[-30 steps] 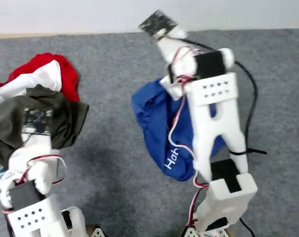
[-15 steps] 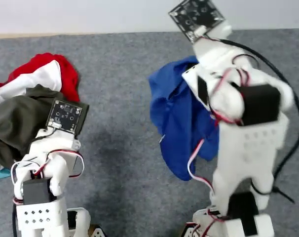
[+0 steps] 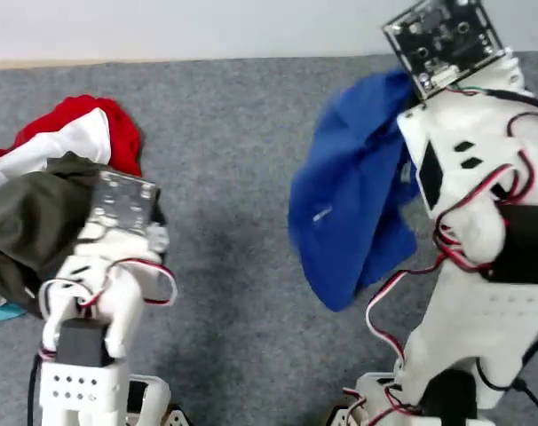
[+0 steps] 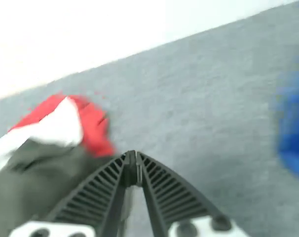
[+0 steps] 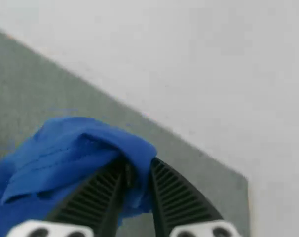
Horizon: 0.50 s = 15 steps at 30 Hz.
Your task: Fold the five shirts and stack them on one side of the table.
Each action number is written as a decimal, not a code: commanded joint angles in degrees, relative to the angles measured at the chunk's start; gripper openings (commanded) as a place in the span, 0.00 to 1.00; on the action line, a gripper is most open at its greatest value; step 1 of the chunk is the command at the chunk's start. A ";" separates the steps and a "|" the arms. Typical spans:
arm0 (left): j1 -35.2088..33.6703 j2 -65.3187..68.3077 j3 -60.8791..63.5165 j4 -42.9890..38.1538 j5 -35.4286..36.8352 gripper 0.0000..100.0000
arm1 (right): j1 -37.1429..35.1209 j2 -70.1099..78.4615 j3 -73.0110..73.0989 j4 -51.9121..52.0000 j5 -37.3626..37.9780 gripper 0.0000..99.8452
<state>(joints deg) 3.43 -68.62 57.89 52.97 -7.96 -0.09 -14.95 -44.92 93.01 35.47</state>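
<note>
Now the right pincer (image 5: 138,167) grips a crumpled, limp blue shirt (image 3: 353,213); the left pincer (image 4: 134,157) is clenched.

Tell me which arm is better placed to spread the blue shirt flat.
Right. The right gripper is shut on the blue shirt; the left gripper is shut, empty, by the shirt pile.

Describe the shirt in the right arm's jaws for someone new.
On the grey table, look right, away from the pile of shirts at the left edge. The blue shirt is pinched in the jaws of the right arm: the only deep-blue one, and the only one off the pile.
</note>
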 commanded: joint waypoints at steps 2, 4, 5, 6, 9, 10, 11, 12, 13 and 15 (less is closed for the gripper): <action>10.11 0.09 3.21 -7.03 0.53 0.01 | 4.70 4.26 -1.32 9.54 0.70 0.01; 12.84 0.53 6.11 -10.55 0.53 0.01 | 7.08 5.58 0.53 9.80 0.62 0.01; 14.07 1.58 7.08 -11.78 0.53 0.01 | 7.96 5.93 1.67 9.71 0.62 0.01; 15.12 3.25 7.69 -12.84 0.53 0.01 | 8.57 6.20 2.99 9.71 0.62 0.01; 17.32 10.99 7.34 -15.91 0.44 0.01 | 8.92 6.11 9.05 9.71 0.70 0.01; 17.67 14.07 6.55 -17.05 0.44 0.01 | 8.92 5.93 11.08 9.71 0.70 0.01; 17.76 17.32 5.41 -18.11 0.35 0.01 | 8.92 5.85 12.48 9.71 0.70 0.01; 18.02 20.75 3.74 -18.73 0.35 0.01 | 8.84 5.85 13.71 9.71 0.70 0.01; 18.46 24.18 1.71 -18.99 0.35 0.01 | 8.92 5.85 14.51 9.71 0.53 0.01; 19.78 31.56 -3.30 -18.81 0.35 0.02 | 9.01 5.85 15.65 9.71 0.35 0.01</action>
<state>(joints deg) 21.54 -46.02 61.58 35.74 -7.78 8.09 -8.62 -29.71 100.48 35.56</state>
